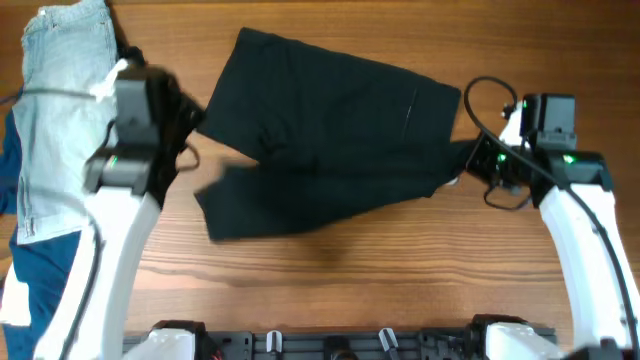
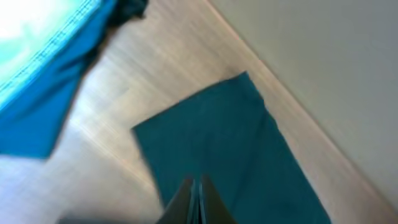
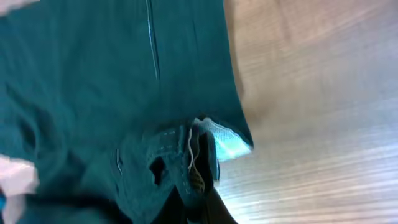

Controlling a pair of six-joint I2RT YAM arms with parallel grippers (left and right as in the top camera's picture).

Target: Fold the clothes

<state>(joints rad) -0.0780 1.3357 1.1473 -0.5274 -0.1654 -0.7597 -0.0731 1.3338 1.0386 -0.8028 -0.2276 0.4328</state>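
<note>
The black shorts [image 1: 330,130] lie spread across the middle of the wooden table, waistband to the right. My left gripper [image 1: 195,125] is at the shorts' left edge. In the left wrist view its fingers [image 2: 198,202] are pressed together over the fabric [image 2: 224,137], and the frame is blurred. My right gripper [image 1: 468,160] is at the waistband end. In the right wrist view its fingers [image 3: 199,186] are shut on a bunched fold of waistband [image 3: 93,93], beside the light inner label [image 3: 227,143].
Pale blue denim shorts [image 1: 60,110] lie at the far left, over a deep blue garment [image 1: 30,270]. Both also show in the left wrist view, the denim [image 2: 31,31] and the blue garment [image 2: 43,112]. The table's far edge [image 2: 280,87] runs just behind the shorts.
</note>
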